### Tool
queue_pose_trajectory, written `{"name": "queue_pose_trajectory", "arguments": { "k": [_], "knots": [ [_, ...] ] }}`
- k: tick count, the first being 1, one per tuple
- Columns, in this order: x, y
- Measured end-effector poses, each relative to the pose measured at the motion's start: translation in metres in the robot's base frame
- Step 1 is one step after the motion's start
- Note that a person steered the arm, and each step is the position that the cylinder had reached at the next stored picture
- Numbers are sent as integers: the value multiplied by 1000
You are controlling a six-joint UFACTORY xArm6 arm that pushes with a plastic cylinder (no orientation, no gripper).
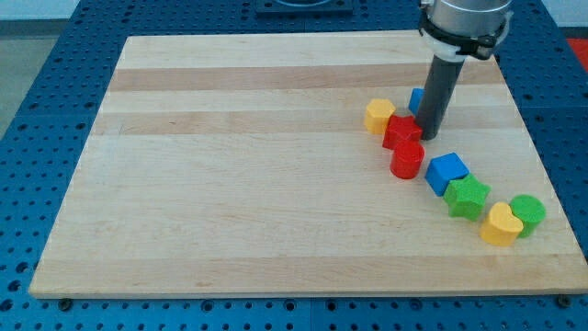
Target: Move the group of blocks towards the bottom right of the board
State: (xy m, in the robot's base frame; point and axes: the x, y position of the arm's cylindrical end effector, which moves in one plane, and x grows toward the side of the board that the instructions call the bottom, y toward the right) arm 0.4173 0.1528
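My tip (429, 136) rests on the board at the view's upper right, just right of a red star-like block (401, 131). A blue block (416, 99) is mostly hidden behind the rod. A yellow block (378, 116) sits left of the red star. A red cylinder (407, 160) lies just below the red star. Further toward the view's bottom right run a blue cube (446, 172), a green star (468, 197), a yellow heart (501, 224) and a green cylinder (527, 214).
The wooden board (230, 165) lies on a blue perforated table (37, 110). The arm's grey housing (464, 18) hangs over the board's top right corner. The green cylinder and yellow heart sit close to the board's right edge.
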Motion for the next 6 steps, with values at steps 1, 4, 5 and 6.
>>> {"name": "queue_pose_trajectory", "arguments": {
  "k": [1,4,5,6],
  "knots": [
    [3,-4],
    [33,11],
    [47,14],
    [59,20]
  ]
}}
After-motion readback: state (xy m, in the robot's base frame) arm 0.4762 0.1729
